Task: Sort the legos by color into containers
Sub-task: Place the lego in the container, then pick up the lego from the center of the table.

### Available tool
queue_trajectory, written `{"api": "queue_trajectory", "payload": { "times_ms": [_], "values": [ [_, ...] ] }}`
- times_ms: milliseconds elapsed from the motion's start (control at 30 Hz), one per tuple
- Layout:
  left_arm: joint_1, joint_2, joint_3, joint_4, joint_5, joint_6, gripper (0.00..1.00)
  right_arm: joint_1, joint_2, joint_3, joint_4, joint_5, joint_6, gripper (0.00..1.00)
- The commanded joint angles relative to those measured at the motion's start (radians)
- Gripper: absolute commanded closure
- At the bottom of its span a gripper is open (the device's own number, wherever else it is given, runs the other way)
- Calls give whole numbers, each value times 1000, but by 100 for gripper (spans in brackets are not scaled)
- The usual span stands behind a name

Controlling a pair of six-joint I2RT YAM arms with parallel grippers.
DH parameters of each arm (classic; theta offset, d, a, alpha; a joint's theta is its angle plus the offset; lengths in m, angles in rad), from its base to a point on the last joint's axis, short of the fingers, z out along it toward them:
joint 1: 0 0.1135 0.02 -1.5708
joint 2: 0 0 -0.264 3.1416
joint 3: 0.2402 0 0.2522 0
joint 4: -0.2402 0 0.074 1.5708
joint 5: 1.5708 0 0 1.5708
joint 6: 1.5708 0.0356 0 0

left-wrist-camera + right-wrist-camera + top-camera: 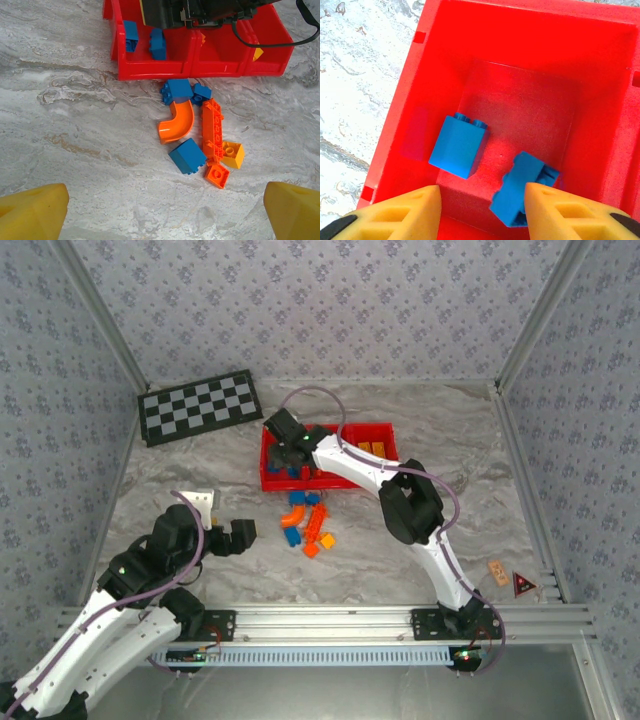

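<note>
The red tray (268, 480) lies mid-table. My right gripper (482, 210) hovers open over its left compartment (420, 100). One blue lego (458, 145) lies on that floor. A second blue lego (520, 187) lies there too, below my right finger, with the other finger well clear of it. Yellow-orange legos (372, 448) are in the right compartment. In front of the tray lies a loose pile (310, 525): a blue cube (187, 156), an orange curved piece (176, 122), a long orange piece (213, 130), a yellow brick (233, 154) and more. My left gripper (165, 210) is open just short of the pile.
A black-and-grey checkerboard (200, 407) lies at the back left. A small orange tag (497, 572) and a red triangle (523, 585) sit near the front right corner. Patterned walls close in the table on three sides. A white piece (200, 502) shows by the left arm.
</note>
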Motion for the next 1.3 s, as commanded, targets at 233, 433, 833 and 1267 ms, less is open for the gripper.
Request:
{"api": "queue_trajectory", "payload": {
  "times_ms": [233, 433, 833, 1267],
  "values": [
    [-9, -1, -1, 21, 1, 6, 0, 18, -118, 9, -33, 52, -26, 50],
    [-9, -1, -1, 21, 1, 6, 0, 22, -237, -103, -6, 75, -22, 48],
    [-10, 3, -1, 20, 0, 5, 0, 17, -542, -496, 37, 87, 120, 22],
    [-10, 8, -1, 20, -1, 5, 0, 53, -621, -856, 239, -4, 479, 12]
  ]
}}
